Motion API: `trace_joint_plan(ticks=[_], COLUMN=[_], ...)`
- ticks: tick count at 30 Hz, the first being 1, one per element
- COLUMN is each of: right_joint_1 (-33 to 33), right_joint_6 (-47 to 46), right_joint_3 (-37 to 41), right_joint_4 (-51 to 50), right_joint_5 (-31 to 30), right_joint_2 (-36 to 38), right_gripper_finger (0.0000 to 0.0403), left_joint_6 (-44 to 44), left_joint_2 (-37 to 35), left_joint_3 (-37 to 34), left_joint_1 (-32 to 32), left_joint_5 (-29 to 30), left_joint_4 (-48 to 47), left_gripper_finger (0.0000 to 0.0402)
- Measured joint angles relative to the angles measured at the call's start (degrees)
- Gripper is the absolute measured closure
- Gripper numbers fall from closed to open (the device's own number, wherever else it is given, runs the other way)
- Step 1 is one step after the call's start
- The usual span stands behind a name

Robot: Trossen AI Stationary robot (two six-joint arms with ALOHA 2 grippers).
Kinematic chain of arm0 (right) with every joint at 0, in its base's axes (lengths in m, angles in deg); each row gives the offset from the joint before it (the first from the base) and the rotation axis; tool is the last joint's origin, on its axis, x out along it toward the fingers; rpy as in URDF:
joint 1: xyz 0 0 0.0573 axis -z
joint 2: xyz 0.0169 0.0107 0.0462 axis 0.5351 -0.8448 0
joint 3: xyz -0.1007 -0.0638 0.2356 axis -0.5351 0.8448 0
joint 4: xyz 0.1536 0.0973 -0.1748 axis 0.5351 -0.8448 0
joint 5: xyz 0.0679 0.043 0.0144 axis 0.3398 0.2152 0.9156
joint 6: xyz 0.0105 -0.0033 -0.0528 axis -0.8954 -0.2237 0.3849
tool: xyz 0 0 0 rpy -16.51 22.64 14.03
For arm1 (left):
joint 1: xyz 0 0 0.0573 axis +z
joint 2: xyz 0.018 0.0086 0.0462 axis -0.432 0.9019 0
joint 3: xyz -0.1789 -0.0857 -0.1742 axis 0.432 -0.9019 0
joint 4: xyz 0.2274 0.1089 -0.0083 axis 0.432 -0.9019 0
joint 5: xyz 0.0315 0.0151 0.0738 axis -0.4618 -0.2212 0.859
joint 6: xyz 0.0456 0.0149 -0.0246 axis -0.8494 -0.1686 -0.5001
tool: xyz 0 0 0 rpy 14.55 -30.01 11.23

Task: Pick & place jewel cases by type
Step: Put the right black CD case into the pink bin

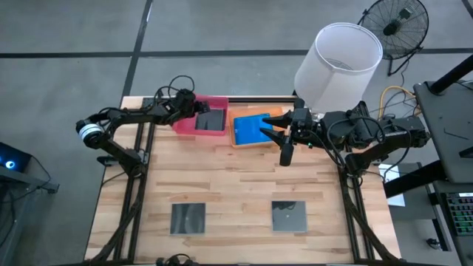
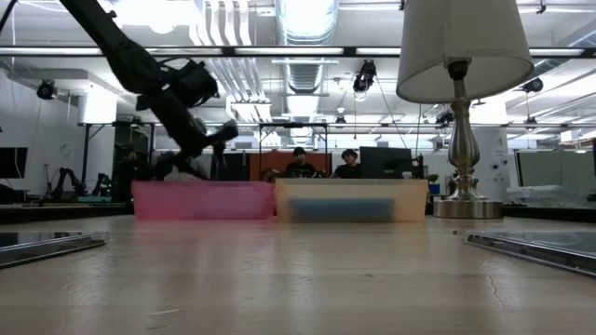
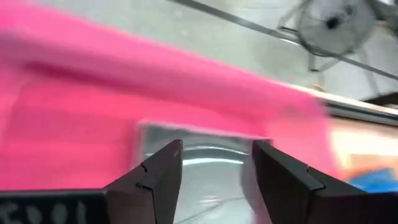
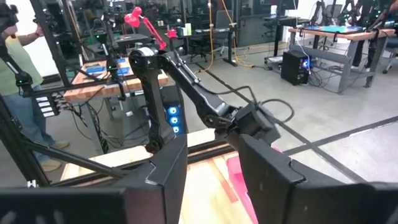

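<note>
Pale wooden planks make up the bench (image 1: 236,188), with a white lamp at its upper right. Left gripper (image 1: 198,108) hangs over the pink tray (image 1: 185,124) at upper centre, fingers parted above a dark jewel case (image 1: 212,120) lying flat inside; nothing is gripped, so a drop-off looks just made. Right gripper (image 1: 287,151) hovers just right of the orange tray (image 1: 277,112), holding nothing; its fingers are parted. A blue jewel case (image 1: 250,129) fills that tray, possibly a stack. Two dark jewel cases (image 1: 188,219) (image 1: 289,216) lie in the lower frame, well apart. Next: lift the left arm clear and fetch one for pink
</note>
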Motion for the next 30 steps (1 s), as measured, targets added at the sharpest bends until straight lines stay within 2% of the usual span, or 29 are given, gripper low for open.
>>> trace_joint_plan(ticks=[5,11,13,18,23,30], right_joint_1=[0.0,0.0,0.0,0.0,0.0,-0.1], right_joint_6=[0.0,0.0,0.0,-1.6,-3.4,-14.2], right_joint_3=[0.0,0.0,0.0,0.0,0.0,0.3], right_joint_4=[0.0,-0.3,-0.5,-0.5,-1.7,-8.6], right_joint_5=[0.0,0.0,0.0,0.0,0.1,0.1], right_joint_2=[0.0,0.0,0.0,0.0,0.0,0.0], right_gripper_finger=[0.0264,0.0273,0.0276,0.0280,0.0276,0.0267], left_joint_6=[-5.6,-12.4,-12.9,-16.8,-17.0,-17.1], left_joint_2=[-0.1,-0.4,-1.4,-6.9,-12.5,-18.8], left_joint_3=[5.8,11.8,12.8,12.5,11.7,11.4], left_joint_1=[0.0,-0.8,-2.1,-8.1,-13.9,-22.8], left_joint_5=[-9.7,-33.5,-37.9,-38.7,-38.7,-38.2], left_joint_4=[0.1,0.0,0.0,0.0,-2.1,-2.3], left_gripper_finger=[0.0227,0.0227,0.0227,0.0227,0.0227,0.0227])
